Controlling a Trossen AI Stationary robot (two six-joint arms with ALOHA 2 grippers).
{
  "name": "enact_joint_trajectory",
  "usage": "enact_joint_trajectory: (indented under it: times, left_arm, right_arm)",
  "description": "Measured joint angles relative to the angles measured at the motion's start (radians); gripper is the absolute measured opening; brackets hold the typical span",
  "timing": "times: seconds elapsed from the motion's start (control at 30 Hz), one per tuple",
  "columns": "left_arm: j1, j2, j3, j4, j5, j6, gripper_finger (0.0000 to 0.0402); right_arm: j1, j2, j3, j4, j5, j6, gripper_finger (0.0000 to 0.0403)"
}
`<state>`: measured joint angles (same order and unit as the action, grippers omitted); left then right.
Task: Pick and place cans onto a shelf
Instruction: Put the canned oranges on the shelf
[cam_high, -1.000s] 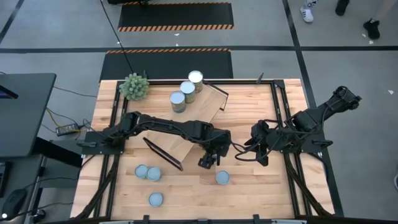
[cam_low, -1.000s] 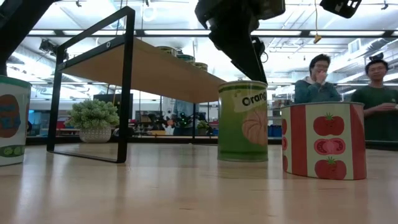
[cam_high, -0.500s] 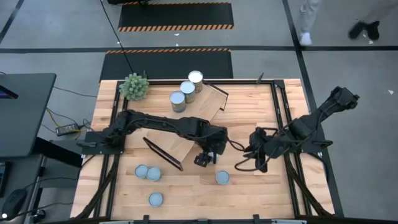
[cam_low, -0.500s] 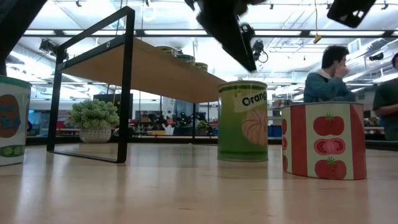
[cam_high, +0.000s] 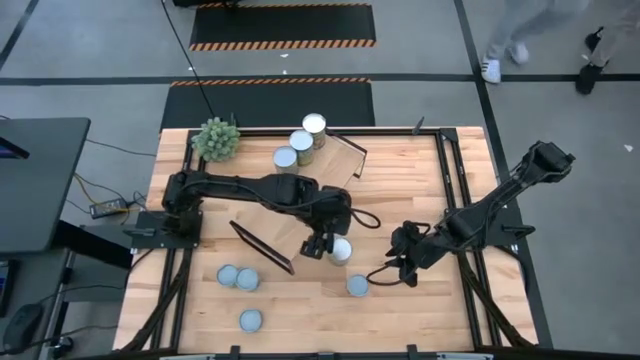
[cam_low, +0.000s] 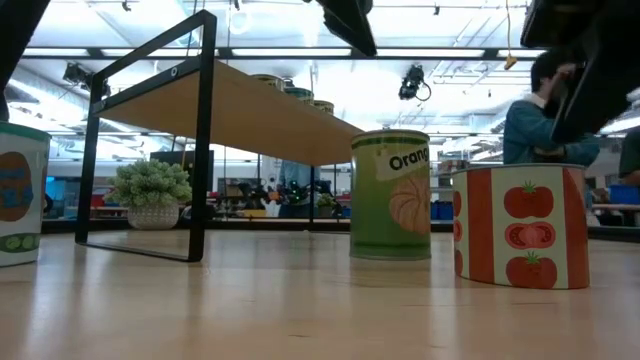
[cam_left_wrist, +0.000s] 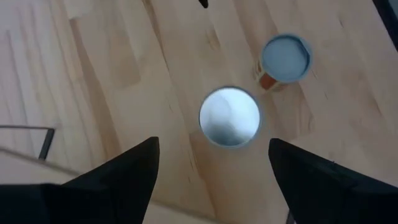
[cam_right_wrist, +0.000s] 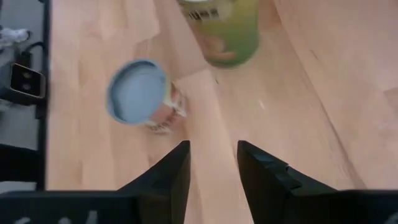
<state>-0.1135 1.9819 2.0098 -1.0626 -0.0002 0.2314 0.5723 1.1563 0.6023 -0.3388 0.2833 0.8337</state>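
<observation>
1. High view: I count the table (cam_high: 400, 200) carrying the shelf (cam_high: 310, 200), set at an angle near the middle, with three cans on its far end (cam_high: 301, 145). Four more cans stand on the table's near side: a touching pair (cam_high: 238, 278), one nearer the front edge (cam_high: 250, 320), and a blue-topped can (cam_high: 357, 285) to their right. A white-topped can (cam_high: 340, 249) stands just off the shelf's near corner. A green plant (cam_high: 216, 138) sits at the far left corner. My left gripper (cam_high: 316, 246) hangs just beside the white-topped can; my right gripper (cam_high: 400, 268) is low over the table, near the blue-topped can.

2. Low view: I see an orange-labelled green can (cam_low: 391, 195) and a tomato-labelled can (cam_low: 519, 226) upright on the table, apart from each other, and a third can (cam_low: 22, 195) at the left edge. The shelf board stands raised on its black frame. A person (cam_low: 548, 120) shows in the room behind.

3. Left wrist view: my left gripper (cam_left_wrist: 213, 163) stands wide apart and empty, above the white top of a can (cam_left_wrist: 229, 116), touching nothing.

4. Right wrist view: my right gripper (cam_right_wrist: 213, 163) is parted by a narrow gap and holds nothing; the blue-topped can (cam_right_wrist: 142, 94) and the green can (cam_right_wrist: 222, 31) stand ahead of it.
</observation>
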Motion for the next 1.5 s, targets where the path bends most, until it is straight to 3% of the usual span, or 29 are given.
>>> enact_joint_trajectory:
  times: [0.13,0.27,0.43,0.57,0.87,1.5]
  left_arm:
    - [0.004,-0.017,0.000,-0.046,0.001,0.000,0.0306]
    - [0.017,-0.032,0.000,-0.066,0.001,-0.004,0.0306]
    - [0.050,-0.039,0.000,-0.067,0.026,-0.057,0.0306]
    - [0.067,-0.043,0.000,-0.051,0.063,-0.059,0.0306]
    - [0.088,-0.043,0.000,0.016,0.041,-0.063,0.0306]
    - [0.106,-0.042,0.000,0.026,0.000,-0.029,0.0306]
  right_arm:
    - [-0.018,0.057,-0.065,0.131,0.003,0.002,0.0170]
    - [-0.031,0.129,-0.125,0.350,0.021,-0.092,0.0226]
    - [-0.046,0.228,-0.206,0.663,0.150,-0.266,0.0301]
    - [-0.061,0.314,-0.262,0.882,0.229,-0.380,0.0332]
    - [-0.090,0.518,-0.312,1.190,0.240,-0.528,0.0352]
    - [-0.250,0.799,-0.299,1.727,-0.025,-0.707,0.0358]
